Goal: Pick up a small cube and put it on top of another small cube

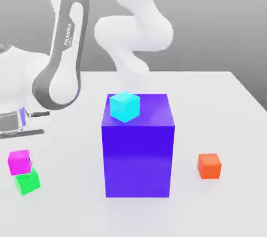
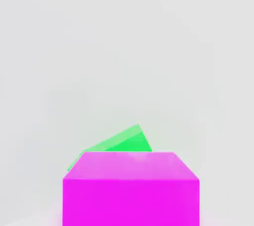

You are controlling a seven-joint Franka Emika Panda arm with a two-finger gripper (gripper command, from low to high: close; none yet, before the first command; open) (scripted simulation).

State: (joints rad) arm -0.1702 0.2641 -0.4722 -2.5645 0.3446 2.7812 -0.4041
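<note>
We are seeing the magenta cube [image 1: 19,162] sitting skewed on the green cube [image 1: 27,182], overhanging toward ten o'clock (in the exterior view). We are judging it could topple; we cannot tell the pincer's state

This was a simulated test bench, not a lived-in room — a bare white table [image 1: 229,100] stood against a flat grey backdrop. On it sat plain toy-like blocks: a big blue-purple block [image 1: 137,158], a cyan cube [image 1: 124,107], an orange cube [image 1: 209,166]. A white Franka arm [image 1: 62,53] rose behind — everything looked smooth and rendered.
</note>
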